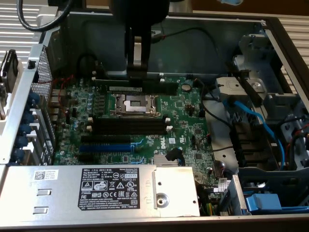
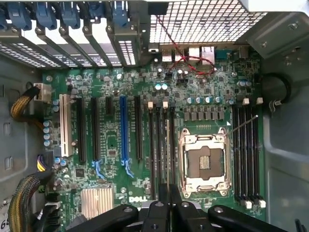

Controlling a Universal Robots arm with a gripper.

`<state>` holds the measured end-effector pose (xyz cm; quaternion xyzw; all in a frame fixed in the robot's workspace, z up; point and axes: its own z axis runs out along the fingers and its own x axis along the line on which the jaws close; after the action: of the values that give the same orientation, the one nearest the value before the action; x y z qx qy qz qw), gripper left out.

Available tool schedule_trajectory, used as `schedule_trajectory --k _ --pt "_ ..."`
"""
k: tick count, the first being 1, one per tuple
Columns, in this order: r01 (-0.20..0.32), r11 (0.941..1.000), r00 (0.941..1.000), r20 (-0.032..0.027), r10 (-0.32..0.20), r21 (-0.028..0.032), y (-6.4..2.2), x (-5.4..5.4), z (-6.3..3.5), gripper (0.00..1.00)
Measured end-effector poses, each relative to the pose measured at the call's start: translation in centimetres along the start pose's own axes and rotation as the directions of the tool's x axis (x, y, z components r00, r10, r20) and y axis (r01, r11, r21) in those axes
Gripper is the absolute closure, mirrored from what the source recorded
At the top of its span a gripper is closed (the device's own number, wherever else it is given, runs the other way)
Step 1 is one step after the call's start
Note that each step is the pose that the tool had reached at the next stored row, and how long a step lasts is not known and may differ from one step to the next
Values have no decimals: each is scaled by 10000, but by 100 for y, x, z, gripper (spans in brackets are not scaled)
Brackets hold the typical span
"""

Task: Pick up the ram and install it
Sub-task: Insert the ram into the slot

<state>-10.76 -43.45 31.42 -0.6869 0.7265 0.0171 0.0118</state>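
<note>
In the exterior view the gripper (image 1: 140, 73) hangs inside the open computer case (image 1: 217, 43), over the green motherboard (image 1: 186, 113), and appears just behind the processor socket (image 1: 134, 104). In the wrist view its fingers (image 2: 160, 207) are pinched almost together on what looks like the ram (image 2: 168, 159). It is seen edge-on as a thin pale line in line with the black slots (image 2: 155, 145) just beside the socket.

The tool (image 2: 169, 189) is matte black: two slim fingers (image 2: 162, 195) carried on jointed links (image 2: 108, 218), each link with a round pivot pin (image 2: 128, 210) (four can be counted). In the exterior view, a pale grey plate (image 1: 137, 53) sits between two black upright bars under a bulky dark housing (image 1: 140, 12).
</note>
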Motion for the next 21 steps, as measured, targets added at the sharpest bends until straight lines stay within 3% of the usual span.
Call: schedule_trajectory --k 9,11,14,21 --pt "9 10000 10000 -15 -9 1 39 29 161 88" --pt "40 10000 10000 -53 -40 1 50 -5 190 88" --pt "114 9999 9998 -156 -114 5 62 -57 225 88" --pt "467 9989 9986 -245 -467 -9 62 -52 312 88"
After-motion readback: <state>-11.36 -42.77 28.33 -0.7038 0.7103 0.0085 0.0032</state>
